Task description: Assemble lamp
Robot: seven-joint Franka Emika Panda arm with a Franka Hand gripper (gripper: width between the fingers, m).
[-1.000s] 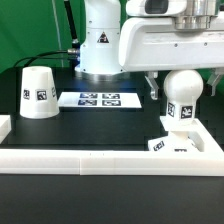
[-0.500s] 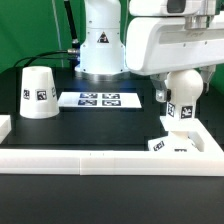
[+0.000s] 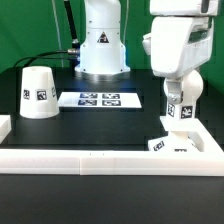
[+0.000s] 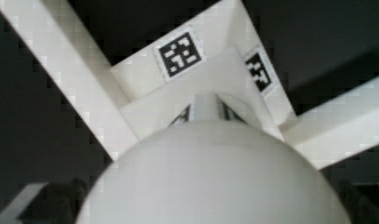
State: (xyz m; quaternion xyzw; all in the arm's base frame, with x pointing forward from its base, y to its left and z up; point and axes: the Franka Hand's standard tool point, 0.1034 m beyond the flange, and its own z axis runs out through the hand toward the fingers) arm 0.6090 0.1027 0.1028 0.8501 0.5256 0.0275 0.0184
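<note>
The round white bulb stands upright on the blocky tagged base at the exterior view's right. My gripper is down over the bulb, with a finger on either side of the ball. The jaws look spread, not pressed on it. In the wrist view the bulb fills the near part of the picture, and the base with two tags lies beyond it. The tapered shade stands alone on the black table at the exterior view's left, far from the gripper.
The marker board lies flat at the middle back, in front of the arm's white pedestal. A long white rail border runs along the front edge and turns up round the base at the right.
The hand has turned about its vertical axis over the bulb, from broadside to narrow in the exterior view. The tag on the bulb's neck has not moved. The shade and the base are unchanged.
</note>
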